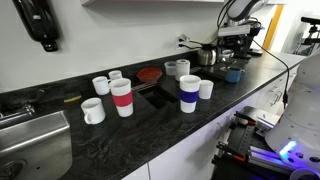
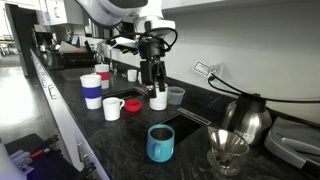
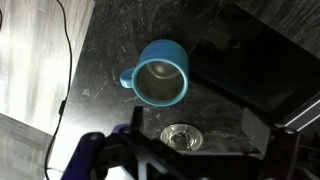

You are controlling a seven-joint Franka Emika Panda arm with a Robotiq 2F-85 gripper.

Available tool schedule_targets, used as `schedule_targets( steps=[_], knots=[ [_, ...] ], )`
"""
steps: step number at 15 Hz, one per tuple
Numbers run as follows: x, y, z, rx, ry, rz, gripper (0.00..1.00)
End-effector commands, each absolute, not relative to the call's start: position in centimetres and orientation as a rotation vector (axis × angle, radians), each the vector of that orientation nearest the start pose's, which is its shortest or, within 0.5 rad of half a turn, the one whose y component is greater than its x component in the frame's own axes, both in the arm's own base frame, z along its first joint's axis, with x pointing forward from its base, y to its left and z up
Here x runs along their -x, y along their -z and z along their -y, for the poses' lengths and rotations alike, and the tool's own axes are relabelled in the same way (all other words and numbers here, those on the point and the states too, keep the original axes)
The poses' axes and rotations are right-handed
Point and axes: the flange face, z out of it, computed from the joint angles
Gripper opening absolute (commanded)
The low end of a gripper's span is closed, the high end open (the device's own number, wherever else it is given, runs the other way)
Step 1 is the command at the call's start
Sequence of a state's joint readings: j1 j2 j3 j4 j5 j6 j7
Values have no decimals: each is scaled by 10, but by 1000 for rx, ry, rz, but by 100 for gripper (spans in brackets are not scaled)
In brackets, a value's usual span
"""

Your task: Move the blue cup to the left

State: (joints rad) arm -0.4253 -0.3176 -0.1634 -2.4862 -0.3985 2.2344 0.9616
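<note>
blue cup point(image 2: 160, 143) upright on dark counter point(image 2: 100, 140), hand point(image 2: 152, 80) poised high above it, pointing down, spread open, empty

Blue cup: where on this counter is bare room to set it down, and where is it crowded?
Bare: the counter front between sink and blue-banded cup. Crowded: around the red-banded cup, and by the kettle near the blue cup.

arm point(image 2: 112, 10): white shells, dark joint rings. gripper point(image 2: 153, 82): all black, black cables looped just above the jaws. Wrist view: housing behind the jaws reads dark blue-purple.
</note>
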Motion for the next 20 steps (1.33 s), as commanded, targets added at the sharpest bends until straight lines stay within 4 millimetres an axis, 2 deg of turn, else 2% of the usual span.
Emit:
schedule_targets(
  steps=[1, 7, 8, 16, 20],
  knots=[
    [-356, -405, 278, 2548, 244, -2273, 100],
    [-322, -391, 311, 2214, 106, -2660, 100],
    [-323, -395, 304, 2281, 148, -2574, 100],
    [-329, -390, 302, 2258, 117, -2604, 100],
    [-338, -367, 315, 1969, 10, -2849, 100]
  ],
)
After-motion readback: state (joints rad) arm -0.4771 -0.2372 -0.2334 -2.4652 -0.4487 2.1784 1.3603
